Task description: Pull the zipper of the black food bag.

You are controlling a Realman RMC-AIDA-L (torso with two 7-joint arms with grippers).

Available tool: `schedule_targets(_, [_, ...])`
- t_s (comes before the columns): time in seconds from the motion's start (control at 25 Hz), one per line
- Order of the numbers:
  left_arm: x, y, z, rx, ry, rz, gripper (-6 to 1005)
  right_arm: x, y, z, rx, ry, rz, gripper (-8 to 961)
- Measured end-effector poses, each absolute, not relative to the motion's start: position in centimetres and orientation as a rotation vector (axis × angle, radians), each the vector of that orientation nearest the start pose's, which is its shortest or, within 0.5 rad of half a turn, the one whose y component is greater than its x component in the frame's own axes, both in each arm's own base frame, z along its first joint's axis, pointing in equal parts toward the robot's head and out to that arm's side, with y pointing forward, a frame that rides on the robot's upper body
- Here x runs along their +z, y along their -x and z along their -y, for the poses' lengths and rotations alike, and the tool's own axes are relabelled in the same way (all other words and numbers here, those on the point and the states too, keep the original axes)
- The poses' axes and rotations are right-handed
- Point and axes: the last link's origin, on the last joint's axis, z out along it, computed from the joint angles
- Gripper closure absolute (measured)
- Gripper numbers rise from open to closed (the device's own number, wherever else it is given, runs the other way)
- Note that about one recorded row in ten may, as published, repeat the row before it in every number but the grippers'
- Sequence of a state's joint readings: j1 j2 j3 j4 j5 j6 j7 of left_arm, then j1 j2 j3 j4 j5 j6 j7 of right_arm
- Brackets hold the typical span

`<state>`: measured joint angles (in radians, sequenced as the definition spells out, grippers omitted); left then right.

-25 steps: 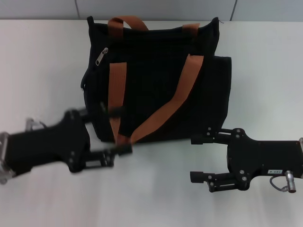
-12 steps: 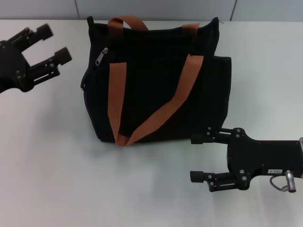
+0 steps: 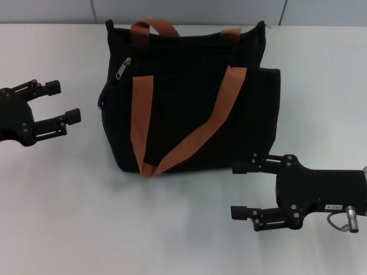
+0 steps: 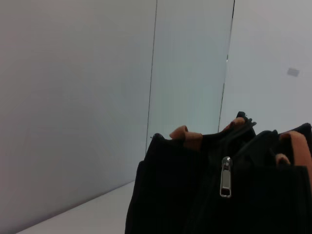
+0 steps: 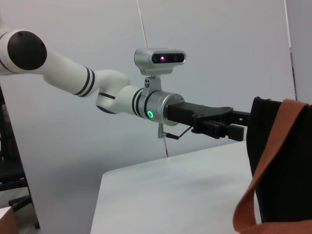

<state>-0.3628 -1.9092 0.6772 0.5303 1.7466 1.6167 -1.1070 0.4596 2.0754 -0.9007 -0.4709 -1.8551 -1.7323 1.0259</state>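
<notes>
The black food bag (image 3: 189, 97) stands on the white table, with two rust-orange straps (image 3: 141, 109) down its face. The silver zipper (image 3: 123, 68) hangs at its upper left corner; it also shows in the left wrist view (image 4: 225, 177), against the bag (image 4: 180, 195). My left gripper (image 3: 64, 102) is open and empty, left of the bag and below the zipper's level, apart from both. My right gripper (image 3: 239, 190) is open and empty at the bag's lower right corner, near the table's front. The right wrist view shows the left gripper (image 5: 233, 123) beside the bag (image 5: 267, 146).
The white table (image 3: 172, 229) spreads around the bag. A pale wall (image 3: 189, 10) runs behind the table's far edge. The left arm's white links (image 5: 73, 73) reach in over the table.
My left gripper swung from the bag's lower left front to the far left and came down a little. The right gripper and the bag have not moved.
</notes>
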Motion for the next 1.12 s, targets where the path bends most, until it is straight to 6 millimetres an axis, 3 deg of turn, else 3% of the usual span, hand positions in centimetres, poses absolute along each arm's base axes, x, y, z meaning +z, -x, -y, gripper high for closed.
schedule_targets(0.72, [2.7, 28.8, -34.8, -0.683, 2.496, 0.362, 244, -4.0, -25.9, -26.5, 0.939, 2.940, -0.309, 183])
schedule_targets(1.12, [2.3, 28.6, -35.0, -0.661, 2.464, 0.270, 259, -4.0, -25.8, -26.5, 0.939, 2.940, -0.312, 191])
